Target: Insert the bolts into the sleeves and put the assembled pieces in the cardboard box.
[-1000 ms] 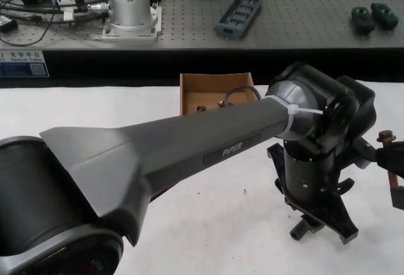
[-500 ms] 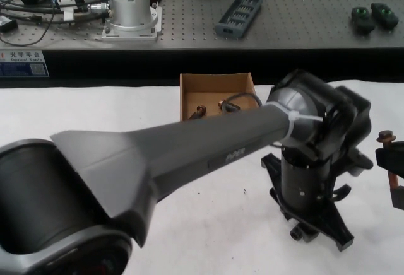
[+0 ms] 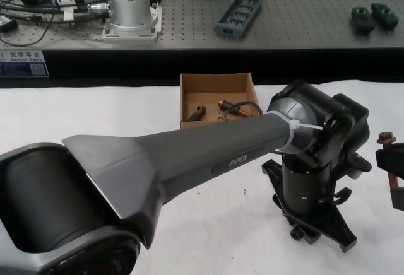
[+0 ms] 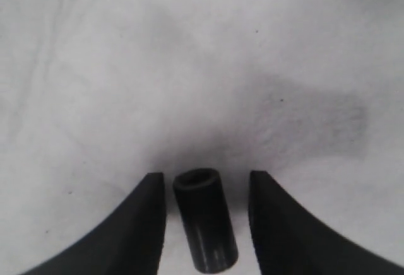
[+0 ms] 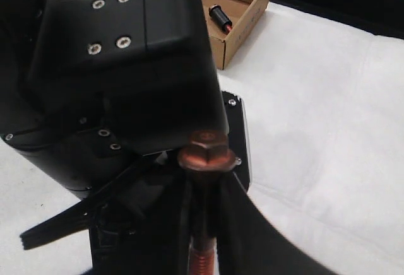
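The left jaws are hanging open and pointing down over the white cloth (image 3: 82, 111) that is covering the counter. A black sleeve (image 4: 205, 221) is lying on its side on the cloth, between the two fingers (image 4: 142, 228). A thin gap is showing on each side of it, so the fingers are not touching it. The right jaws are gripping a copper-coloured bolt (image 5: 203, 155) by its shank, and they are keeping it upright with the hexagonal head on top. The bolt is hanging near the wrist of the left arm (image 3: 189, 155), above the cloth. The cardboard box (image 3: 214, 89) is sitting farther back on the cloth, and two assembled pieces (image 3: 201, 111) are lying inside it, near its front wall.
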### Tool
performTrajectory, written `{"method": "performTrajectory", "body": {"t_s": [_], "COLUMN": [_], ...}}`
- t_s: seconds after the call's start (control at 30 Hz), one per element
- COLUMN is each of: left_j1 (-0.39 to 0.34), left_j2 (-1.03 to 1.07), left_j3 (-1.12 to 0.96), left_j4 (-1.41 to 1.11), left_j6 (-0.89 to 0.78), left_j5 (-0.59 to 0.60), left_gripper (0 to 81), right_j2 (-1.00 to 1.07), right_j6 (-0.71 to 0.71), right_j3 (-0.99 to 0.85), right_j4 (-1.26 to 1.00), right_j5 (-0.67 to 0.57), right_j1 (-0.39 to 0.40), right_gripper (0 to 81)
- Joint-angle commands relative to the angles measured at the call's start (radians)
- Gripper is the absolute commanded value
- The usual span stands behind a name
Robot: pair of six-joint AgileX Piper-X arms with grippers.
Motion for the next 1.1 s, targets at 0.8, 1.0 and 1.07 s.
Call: {"method": "performTrajectory", "body": {"t_s": [0.8, 1.0, 1.07], "left_j1": [-0.006, -0.011, -0.012], "left_j2": [-0.008, -0.008, -0.008], "left_j3": [-0.011, -0.011, -0.011], "left_j4": [0.046, 0.046, 0.04], "left_j6": [-0.082, -0.122, -0.134], "left_j5": [-0.017, -0.01, -0.006], "left_gripper": [25.1, 25.1, 25.1], "right_j2": [-0.016, -0.016, -0.016], "right_j6": [0.0, 0.0, 0.0], "right_j3": [-0.014, -0.014, -0.014], "right_j4": [0.0, 0.0, 0.0], "right_j5": [0.002, 0.002, 0.002], "right_j1": [-0.004, -0.004, -0.004], "right_gripper": [4.3, 4.3, 4.3]}}
